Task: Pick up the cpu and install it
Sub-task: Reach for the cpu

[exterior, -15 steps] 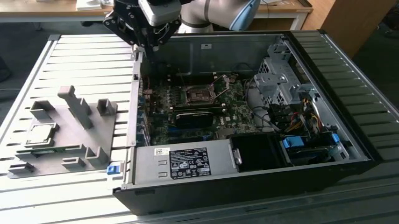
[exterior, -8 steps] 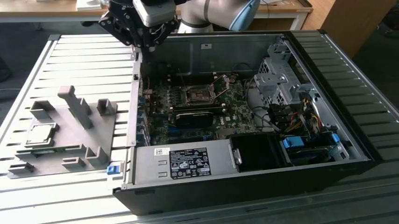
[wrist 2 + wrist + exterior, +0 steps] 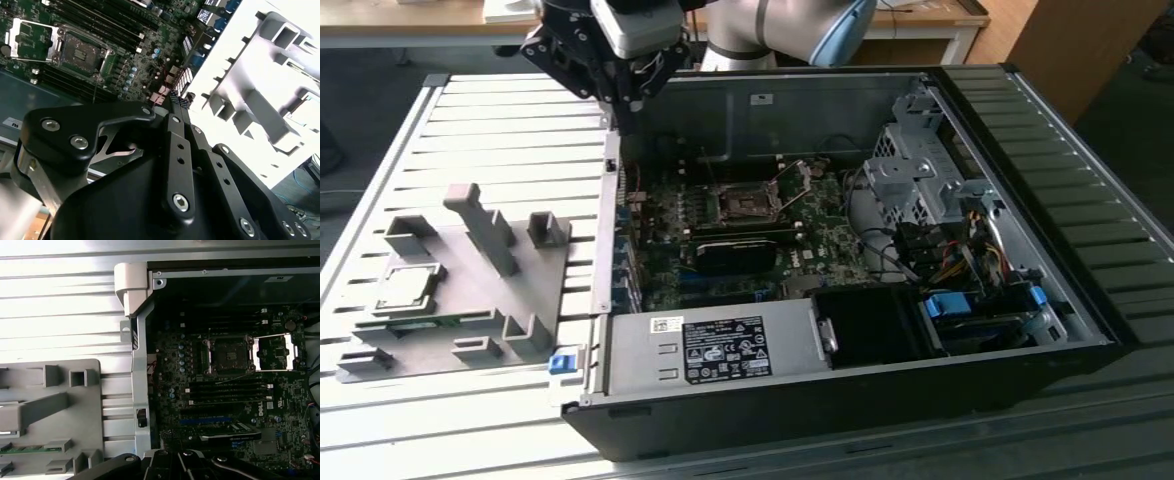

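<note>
Tool (image 3: 624,108) hangs closed and empty over the wall of the PC case (image 3: 854,405), on the exterior view's left. Cpu (image 3: 407,287) sits on the grey fixture (image 3: 494,250) on the tabletop (image 3: 494,130), well apart from the tool. Socket (image 3: 744,205) on the motherboard lies open.

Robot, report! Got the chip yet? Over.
Gripper shut, empty, over case edge. Cpu on grey fixture, untouched. Socket open, nothing blocking.

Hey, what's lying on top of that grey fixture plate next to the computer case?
The cpu lies flat in a recess on the fixture plate, with a green circuit strip just beside it. Whatever is beneath the chip is covered.
</note>
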You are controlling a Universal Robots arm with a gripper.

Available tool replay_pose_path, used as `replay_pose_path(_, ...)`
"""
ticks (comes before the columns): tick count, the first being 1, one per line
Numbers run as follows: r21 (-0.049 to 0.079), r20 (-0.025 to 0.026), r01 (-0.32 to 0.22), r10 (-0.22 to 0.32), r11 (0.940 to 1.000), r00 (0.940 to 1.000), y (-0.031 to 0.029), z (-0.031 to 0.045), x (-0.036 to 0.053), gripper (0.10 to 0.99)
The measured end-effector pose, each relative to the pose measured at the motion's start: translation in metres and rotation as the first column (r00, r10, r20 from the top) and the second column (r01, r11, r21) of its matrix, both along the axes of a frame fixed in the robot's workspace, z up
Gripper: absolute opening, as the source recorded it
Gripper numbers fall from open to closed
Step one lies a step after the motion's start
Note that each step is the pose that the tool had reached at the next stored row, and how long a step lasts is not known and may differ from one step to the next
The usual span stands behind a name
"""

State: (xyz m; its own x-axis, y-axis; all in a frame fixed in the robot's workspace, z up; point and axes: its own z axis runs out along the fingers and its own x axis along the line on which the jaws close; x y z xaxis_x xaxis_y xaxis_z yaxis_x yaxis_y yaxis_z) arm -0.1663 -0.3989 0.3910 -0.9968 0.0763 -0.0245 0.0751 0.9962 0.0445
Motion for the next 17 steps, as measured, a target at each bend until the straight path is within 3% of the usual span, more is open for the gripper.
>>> replay_pose_path(17,0.0,-0.0001,0.0,0.0,1.0,1.0,0.0,-0.001,-0.0089,0.106)
